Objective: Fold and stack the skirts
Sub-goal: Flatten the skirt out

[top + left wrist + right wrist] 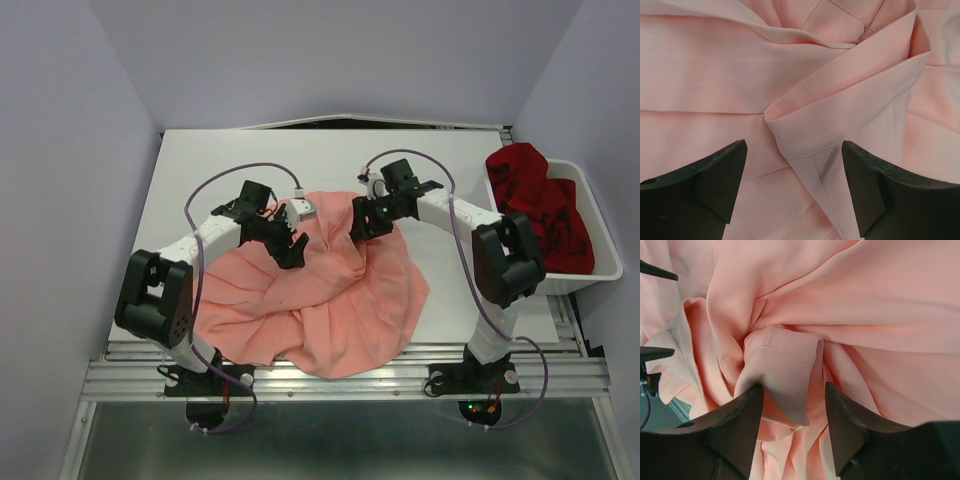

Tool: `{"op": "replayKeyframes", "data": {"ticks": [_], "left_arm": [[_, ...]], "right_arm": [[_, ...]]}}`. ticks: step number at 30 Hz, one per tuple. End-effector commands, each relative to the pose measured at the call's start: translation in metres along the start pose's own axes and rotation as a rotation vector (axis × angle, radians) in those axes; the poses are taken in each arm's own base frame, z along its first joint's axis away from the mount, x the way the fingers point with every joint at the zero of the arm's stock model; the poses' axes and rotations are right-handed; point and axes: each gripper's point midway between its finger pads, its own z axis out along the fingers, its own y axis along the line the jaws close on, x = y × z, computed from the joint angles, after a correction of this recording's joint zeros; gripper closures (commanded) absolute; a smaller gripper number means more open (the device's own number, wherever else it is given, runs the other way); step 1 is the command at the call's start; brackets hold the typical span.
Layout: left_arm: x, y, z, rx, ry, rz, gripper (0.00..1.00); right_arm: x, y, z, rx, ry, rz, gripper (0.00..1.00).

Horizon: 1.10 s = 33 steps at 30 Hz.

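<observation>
The salmon-pink skirt (330,300) lies spread and rumpled across the middle of the table. My left gripper (297,250) hangs over its upper left part, open; in the left wrist view a hemmed fold (840,110) runs down between the jaws. My right gripper (360,228) is down at the skirt's top edge. A stitched band of cloth (782,370) sits between the jaws of this gripper (794,390), against the left finger with a gap to the right one. The deep red skirt (540,205) is bunched in the bin.
A white plastic bin (600,260) stands at the table's right edge, beside the right arm. The pink skirt's lower hem hangs over the near edge of the table by the arm bases. Grey walls close in on the left, back and right.
</observation>
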Motion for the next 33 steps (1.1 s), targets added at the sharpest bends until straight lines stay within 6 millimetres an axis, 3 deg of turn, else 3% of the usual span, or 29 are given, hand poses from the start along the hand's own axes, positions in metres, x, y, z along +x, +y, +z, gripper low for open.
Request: {"op": "replayKeyframes", "data": {"ticks": [1, 6, 10, 11, 13, 14, 16, 17, 19, 20, 22, 23, 25, 28, 33], "left_arm": [[-0.024, -0.005, 0.001, 0.049, -0.067, 0.010, 0.14], [-0.017, -0.002, 0.014, 0.079, -0.041, -0.033, 0.23], [-0.014, -0.003, 0.021, 0.109, -0.032, -0.060, 0.42], [-0.013, -0.003, 0.022, 0.113, -0.030, -0.067, 0.52], [-0.015, -0.003, 0.021, 0.114, -0.037, -0.073, 0.63], [-0.018, -0.004, 0.019, 0.111, -0.041, -0.070, 0.80], [-0.036, -0.003, 0.002, 0.068, -0.083, -0.044, 1.00], [-0.035, -0.003, 0.002, 0.063, -0.079, -0.045, 1.00], [-0.054, -0.001, -0.019, 0.009, -0.127, -0.013, 1.00], [-0.070, 0.000, -0.035, -0.026, -0.169, 0.016, 1.00], [-0.083, 0.008, -0.055, -0.088, -0.206, 0.022, 1.00], [-0.098, 0.010, -0.072, -0.132, -0.246, 0.046, 1.00], [-0.109, 0.023, -0.094, -0.217, -0.285, 0.050, 1.00], [-0.123, 0.023, -0.121, -0.309, -0.338, 0.117, 1.00], [-0.099, 0.015, -0.117, -0.300, -0.284, 0.171, 1.00]], "right_arm": [[-0.015, 0.015, -0.010, -0.049, -0.059, -0.029, 0.46], [-0.020, 0.009, -0.011, -0.011, -0.075, -0.047, 0.75], [-0.026, 0.013, -0.013, -0.018, -0.088, -0.037, 0.92], [-0.029, 0.013, -0.014, -0.009, -0.097, -0.036, 0.99], [-0.036, 0.010, -0.020, 0.008, -0.120, -0.019, 0.99], [-0.040, 0.006, -0.026, 0.015, -0.138, -0.010, 0.99], [-0.063, 0.001, -0.048, 0.032, -0.211, 0.016, 0.99], [-0.065, -0.005, -0.051, 0.041, -0.220, 0.028, 0.99], [-0.087, -0.009, -0.074, 0.056, -0.293, 0.043, 0.99], [-0.098, -0.022, -0.088, 0.081, -0.333, 0.066, 0.99], [-0.119, -0.034, -0.116, 0.105, -0.415, 0.106, 0.99], [-0.125, -0.039, -0.125, 0.123, -0.441, 0.118, 0.99], [-0.133, -0.044, -0.143, 0.157, -0.492, 0.143, 0.99], [-0.123, -0.045, -0.151, 0.178, -0.491, 0.140, 0.99], [-0.070, -0.042, -0.134, 0.141, -0.363, 0.131, 0.99]]}}
